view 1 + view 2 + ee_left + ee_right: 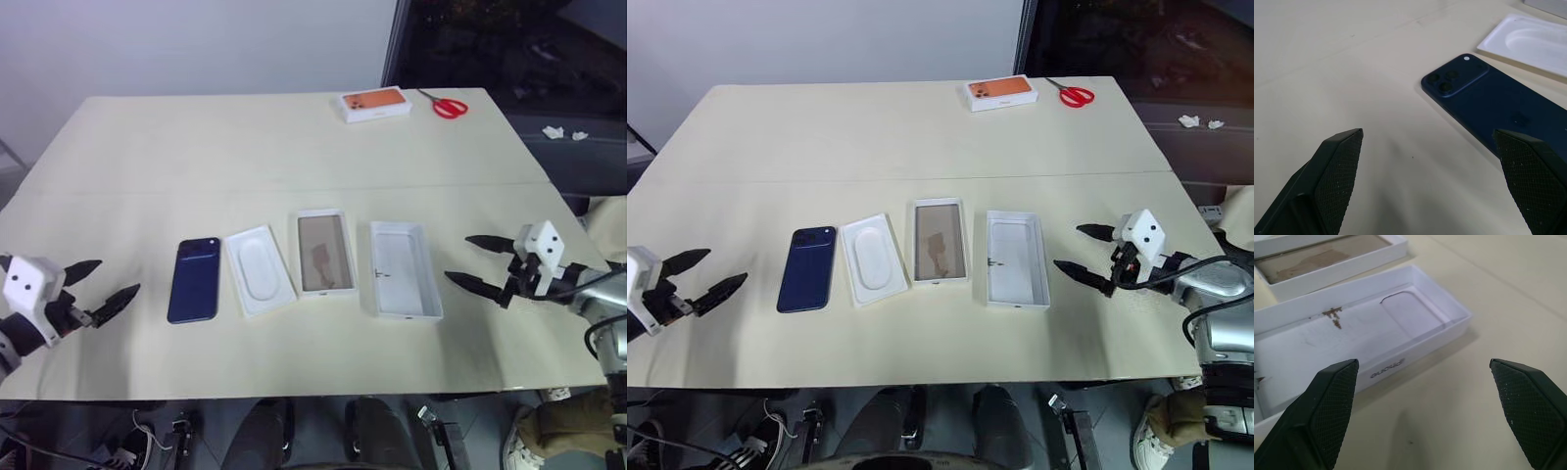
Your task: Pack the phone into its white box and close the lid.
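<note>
The dark navy phone [194,279] lies flat, back up, at the left end of a row on the table. Two places to its right stands the white box [325,254], a shallow tray with a brownish floor. The lid [404,268] lies beside it with its plain white inside facing up. My left gripper [120,275] hovers open to the left of the phone, and the phone's camera corner [1454,78] shows ahead of it. My right gripper [458,258] hovers open just right of the lid [1352,342], with nothing between its fingers.
A white insert [260,270] with a rounded recess lies between phone and box. At the far edge sit a box with an orange phone picture [374,103] and red scissors [446,105]. The cream table [245,147] has free room behind the row.
</note>
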`<state>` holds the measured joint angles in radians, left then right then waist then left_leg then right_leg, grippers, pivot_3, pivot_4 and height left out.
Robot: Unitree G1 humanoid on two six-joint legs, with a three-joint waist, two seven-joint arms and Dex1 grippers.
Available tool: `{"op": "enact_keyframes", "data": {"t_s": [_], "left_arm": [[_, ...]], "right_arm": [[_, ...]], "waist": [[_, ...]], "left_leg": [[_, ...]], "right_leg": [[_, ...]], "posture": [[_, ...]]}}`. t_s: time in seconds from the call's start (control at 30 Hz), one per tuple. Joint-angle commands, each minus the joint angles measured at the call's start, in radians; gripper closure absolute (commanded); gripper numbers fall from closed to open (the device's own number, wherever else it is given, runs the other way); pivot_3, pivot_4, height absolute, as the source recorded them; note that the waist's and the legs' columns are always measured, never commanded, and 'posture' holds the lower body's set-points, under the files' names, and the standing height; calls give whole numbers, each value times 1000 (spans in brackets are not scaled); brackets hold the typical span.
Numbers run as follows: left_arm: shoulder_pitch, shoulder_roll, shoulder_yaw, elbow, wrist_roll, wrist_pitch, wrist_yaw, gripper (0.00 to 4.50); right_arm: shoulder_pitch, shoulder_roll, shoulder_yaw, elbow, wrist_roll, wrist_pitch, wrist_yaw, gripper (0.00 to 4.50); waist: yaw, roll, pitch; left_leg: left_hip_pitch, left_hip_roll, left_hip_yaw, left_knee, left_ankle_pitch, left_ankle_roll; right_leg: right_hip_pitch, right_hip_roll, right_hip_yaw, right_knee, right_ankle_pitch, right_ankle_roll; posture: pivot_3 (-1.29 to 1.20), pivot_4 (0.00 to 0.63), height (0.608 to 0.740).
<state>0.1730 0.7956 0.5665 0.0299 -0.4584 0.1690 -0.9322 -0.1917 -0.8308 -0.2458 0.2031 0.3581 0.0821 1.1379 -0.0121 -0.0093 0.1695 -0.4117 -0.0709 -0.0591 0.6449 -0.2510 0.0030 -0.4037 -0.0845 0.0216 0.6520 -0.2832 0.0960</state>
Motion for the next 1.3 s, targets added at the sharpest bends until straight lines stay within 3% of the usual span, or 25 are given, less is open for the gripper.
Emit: {"op": "enact_keyframes", "data": {"t_s": [0.03, 0.97, 1.3], "left_arm": [[-14, 14, 29, 4, -5, -28, -7, 46], [-30, 0, -3, -75, -32, 79, 8, 46], [-83, -24, -48, -320, -181, 414, 159, 46]], "right_arm": [[-15, -25, -25, -4, 3, -26, 4, 23], [-72, -10, 24, 16, -12, -43, 9, 23], [-143, 9, 121, -189, -7, 22, 14, 23]], "waist": [[1, 0, 0], [1, 0, 0], [1, 0, 0]], "left_leg": [[0, 0, 0, 0, 0, 0], [0, 0, 0, 0, 0, 0], [0, 0, 0, 0, 0, 0]], "right_leg": [[0, 0, 0, 0, 0, 0], [0, 0, 0, 0, 0, 0], [0, 0, 0, 0, 0, 0]], "posture": [[0, 150, 740], [0, 150, 740], [0, 150, 740]]}}
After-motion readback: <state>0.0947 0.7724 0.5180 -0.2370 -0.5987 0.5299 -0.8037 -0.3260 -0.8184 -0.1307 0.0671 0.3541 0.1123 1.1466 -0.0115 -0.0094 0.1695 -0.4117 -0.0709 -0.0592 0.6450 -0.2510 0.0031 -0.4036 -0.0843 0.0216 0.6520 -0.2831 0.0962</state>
